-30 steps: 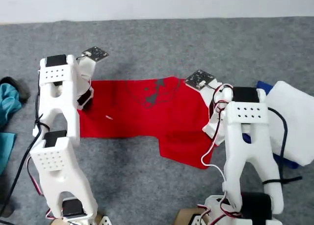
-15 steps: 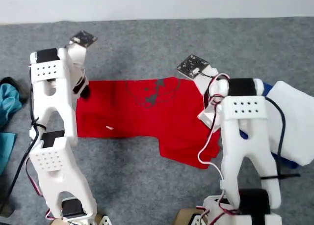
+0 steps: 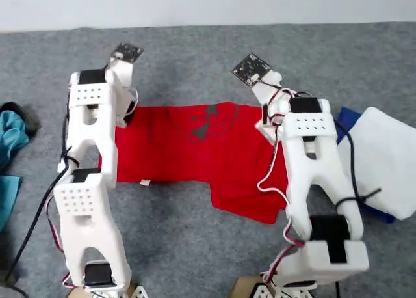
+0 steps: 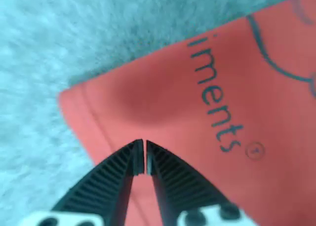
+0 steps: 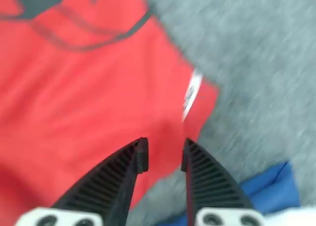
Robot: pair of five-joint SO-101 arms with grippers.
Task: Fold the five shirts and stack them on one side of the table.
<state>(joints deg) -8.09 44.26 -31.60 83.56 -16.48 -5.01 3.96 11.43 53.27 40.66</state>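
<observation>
high view: the red shirt (image 3: 188, 158) lies flat on the grey table cover (image 3: 195, 57), already doubled into a broad band, with one flap jutting from its near edge on the right. the left arm (image 3: 91, 116) stands over the shirt's left end and the right arm (image 3: 305, 132) over its right end, one at each far corner, a placing that suits lifting both corners together for the next fold. a white shirt (image 3: 390, 158) sits folded on a blue shirt (image 3: 348, 116) just beyond the red shirt's right end, judged to be the stack. a teal garment (image 3: 10, 135) lies well beyond the left end, unfolded.

left wrist view: the left gripper (image 4: 143, 159) hangs over the red shirt (image 4: 207, 78) just inside its corner hem, tips pressed together, with no cloth visibly caught between them. dark print runs across the cloth.

right wrist view: the right gripper (image 5: 163, 157) hangs with jaws parted, holding nothing, over the shirt's edge near a white label (image 5: 190, 97). the blue shirt (image 5: 264, 186) shows just past that edge.
</observation>
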